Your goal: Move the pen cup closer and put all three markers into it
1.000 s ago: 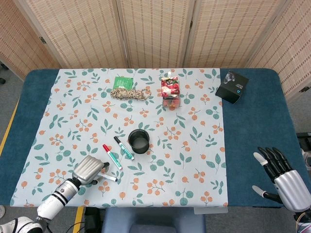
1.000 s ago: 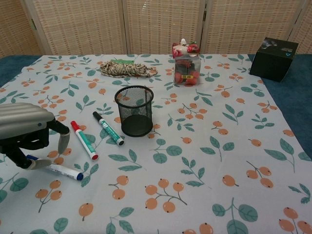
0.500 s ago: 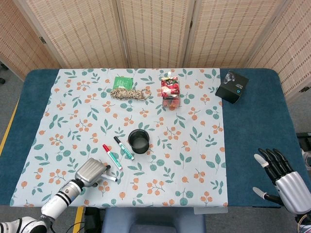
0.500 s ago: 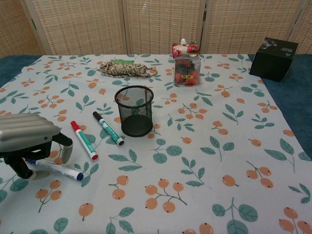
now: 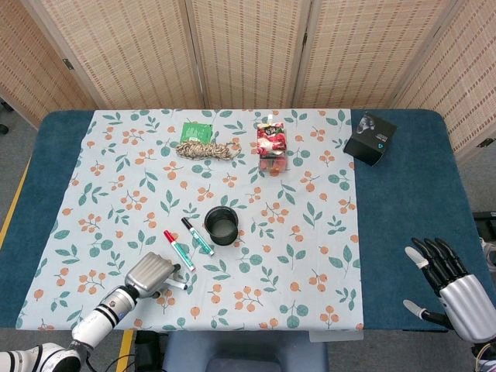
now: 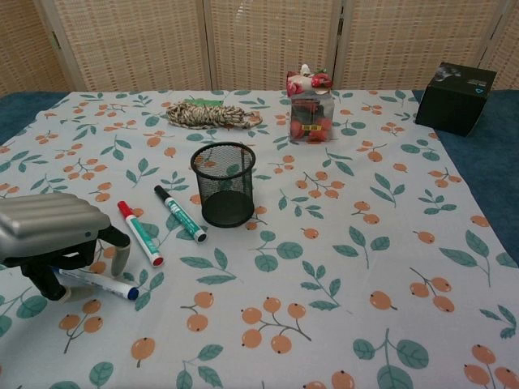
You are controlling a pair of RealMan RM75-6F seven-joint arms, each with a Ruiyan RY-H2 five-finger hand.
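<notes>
A floral cloth (image 5: 139, 155) covers most of the blue surface (image 5: 411, 201). Along its far side lie a coil of patterned rope (image 6: 212, 115) on a green packet (image 5: 197, 129), and a clear box with red contents (image 6: 309, 109) standing upright to their right. A black box (image 6: 455, 97) sits off the cloth on the bare blue part at the far right corner. All of these are well apart from the markers.

The mesh pen cup (image 6: 223, 184) stands upright near the middle of the cloth, with nothing visible inside it. Just to its left lie two markers side by side, both slanting the same way: the black-capped marker (image 6: 180, 213) nearer the cup, the red marker (image 6: 139, 232) a little further left. Neither touches the cup or the other.

The blue marker (image 6: 93, 283) lies nearest the front edge, left of the other two and apart from them. The left hand (image 6: 50, 239) arches over its left part, fingers (image 6: 120, 251) curled down with their tips on either side of the barrel. The chest view shows the marker lying flat on the cloth, and whether the fingers actually grip it cannot be told. The blue-capped end sticks out to the right of the hand, pointing past the front of the red marker's near end.

The right hand (image 5: 453, 280) is at the front right corner above the blue surface, fingers spread apart and holding nothing, far from the cup and markers.
</notes>
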